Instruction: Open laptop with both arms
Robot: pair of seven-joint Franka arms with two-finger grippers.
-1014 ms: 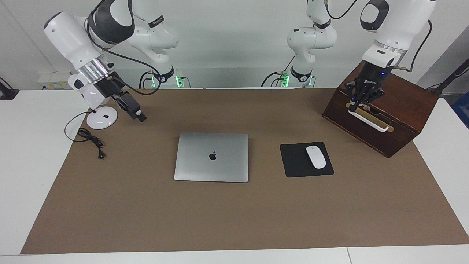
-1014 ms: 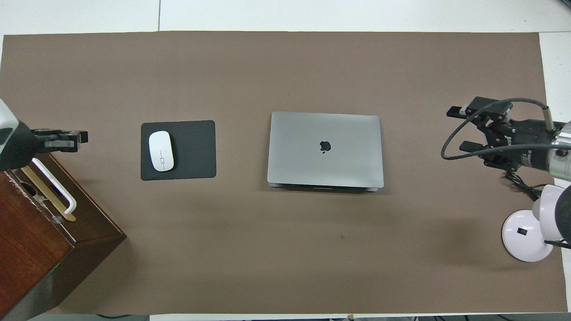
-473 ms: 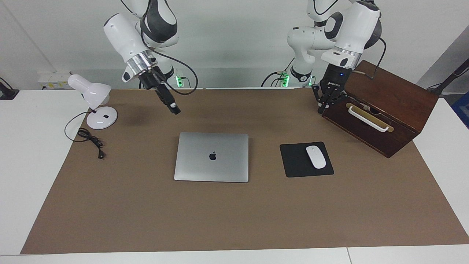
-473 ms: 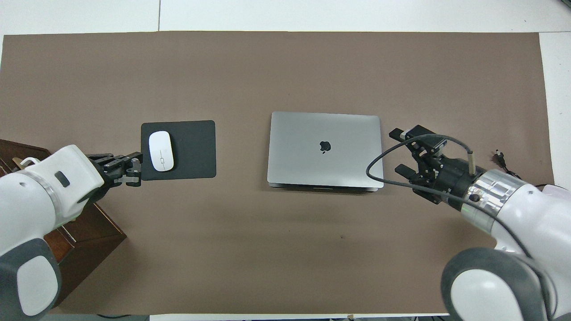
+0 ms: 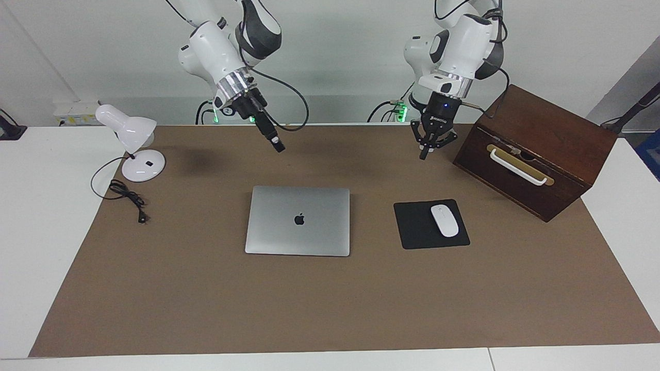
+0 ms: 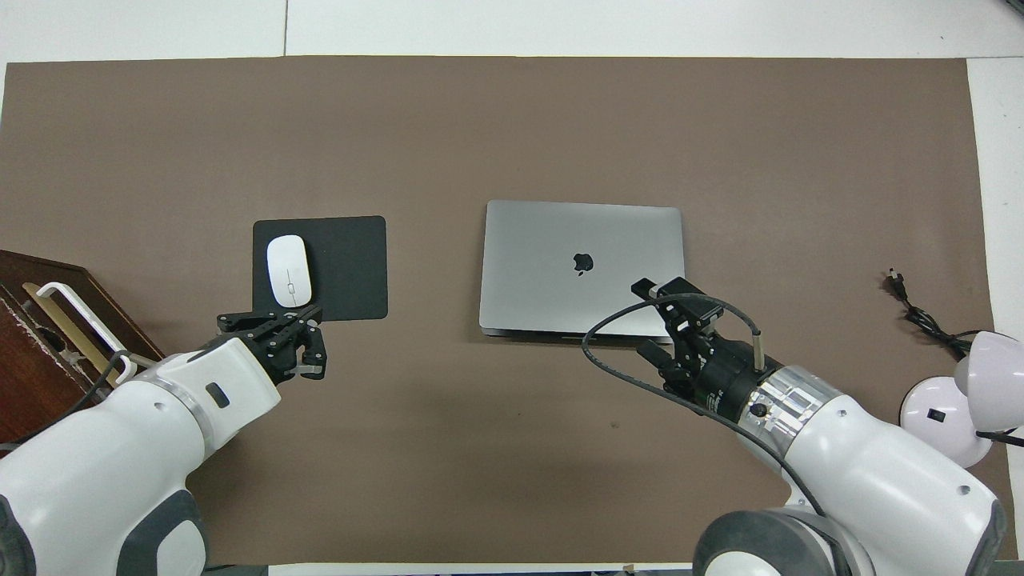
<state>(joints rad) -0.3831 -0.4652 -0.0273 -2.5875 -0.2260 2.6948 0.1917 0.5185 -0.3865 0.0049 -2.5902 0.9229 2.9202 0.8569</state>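
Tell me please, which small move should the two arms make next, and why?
Probably both should come down toward the laptop. It lies closed and flat on the mat, untouched. The right pincer hangs above the mat on the robots' side of the laptop, and the left pincer hangs in the air near the wooden box, holding nothing, so neither can lift the lid or hold the base yet.

2 high cameras, facing and overhead, share the brown mat [image 5: 330, 309] from reversed ends.
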